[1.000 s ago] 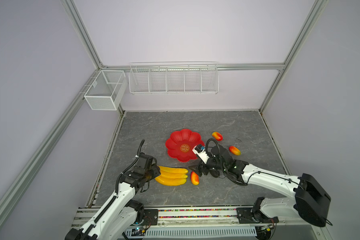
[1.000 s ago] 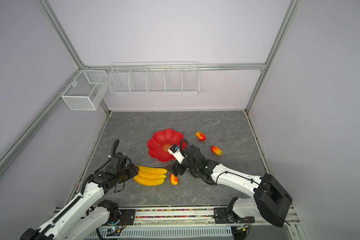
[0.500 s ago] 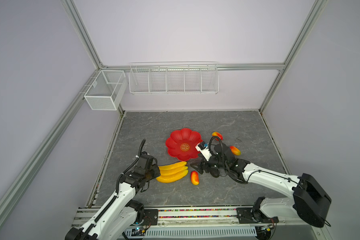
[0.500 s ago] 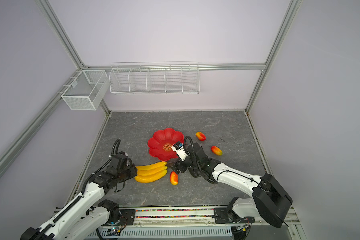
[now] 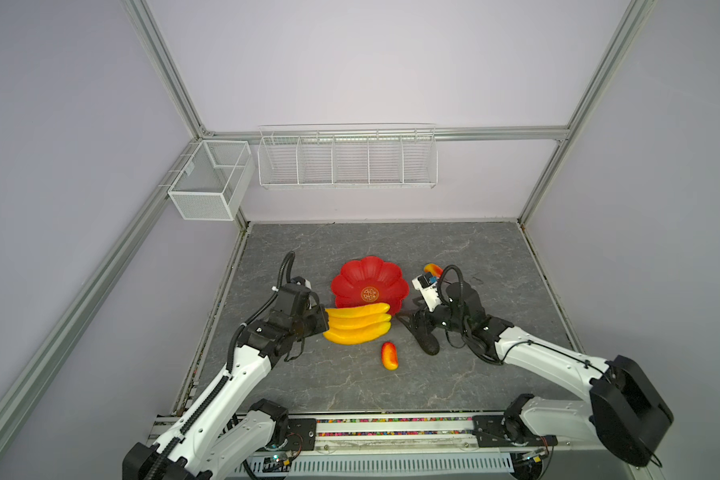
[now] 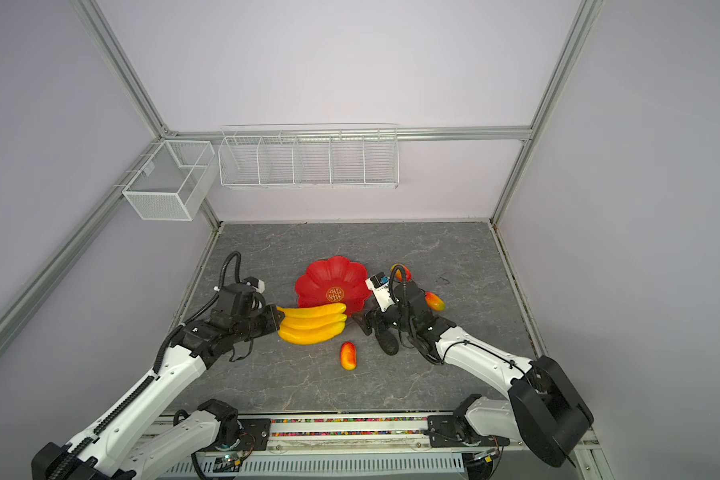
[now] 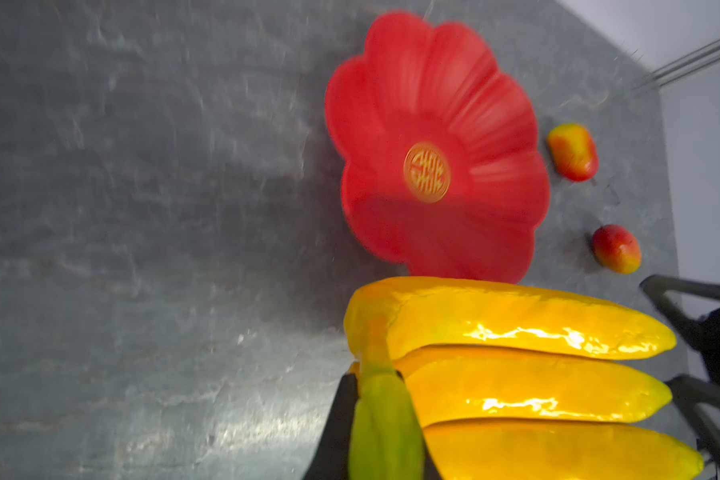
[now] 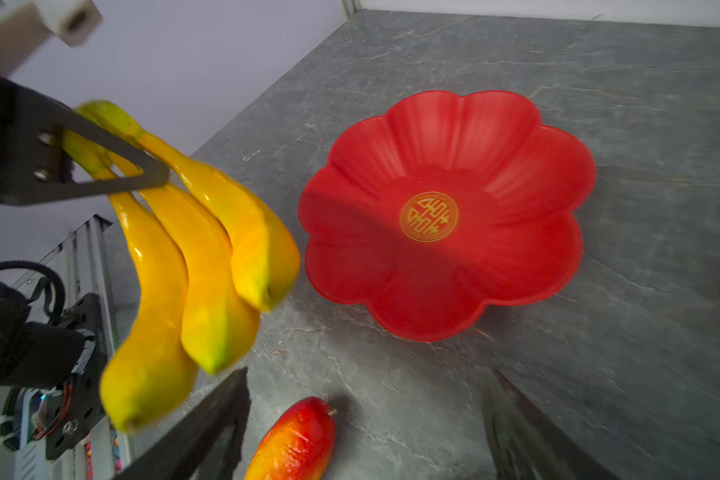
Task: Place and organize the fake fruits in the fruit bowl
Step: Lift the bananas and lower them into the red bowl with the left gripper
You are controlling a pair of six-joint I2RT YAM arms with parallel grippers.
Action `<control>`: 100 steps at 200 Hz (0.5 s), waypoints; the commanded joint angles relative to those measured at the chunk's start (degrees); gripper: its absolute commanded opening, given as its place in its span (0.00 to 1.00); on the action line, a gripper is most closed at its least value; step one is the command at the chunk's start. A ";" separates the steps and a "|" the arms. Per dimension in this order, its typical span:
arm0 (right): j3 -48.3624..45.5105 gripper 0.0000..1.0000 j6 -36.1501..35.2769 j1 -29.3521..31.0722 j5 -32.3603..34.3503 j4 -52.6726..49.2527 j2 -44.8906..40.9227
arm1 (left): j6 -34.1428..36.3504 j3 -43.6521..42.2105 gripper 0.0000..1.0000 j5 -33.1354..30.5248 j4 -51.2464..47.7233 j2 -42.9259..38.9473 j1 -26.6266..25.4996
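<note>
Left wrist view alone shows two mango-like fruits whole beyond fruit bowl. Right wrist view: gap between banana bunch and bowl rim. In both top views bunch at bowl's 6 o'clock, long axis 9-to-3, stem at 9, tips at 3. Fingers of left gripper pinch green stem; arm stretched low. Fingers of right gripper spread wide, bowl's 4 o'clock.
</note>
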 commanded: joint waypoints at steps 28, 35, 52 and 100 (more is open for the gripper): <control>-3.17 0.88 2.76 -3.78 2.31 1.27 -5.91 | 7.26 18.22 0.00 -9.87 1.23 18.20 -0.62; -3.08 0.88 3.11 -4.67 1.69 1.03 -6.05 | 8.35 21.16 0.00 -10.98 0.40 21.44 -1.03; -3.46 0.88 3.81 -6.44 1.90 0.80 -6.62 | 9.46 26.84 0.00 -13.25 -2.08 28.25 -1.27; -3.08 0.88 5.80 -8.79 -0.79 0.72 -4.90 | 9.97 28.54 0.00 -12.47 2.67 36.75 -1.60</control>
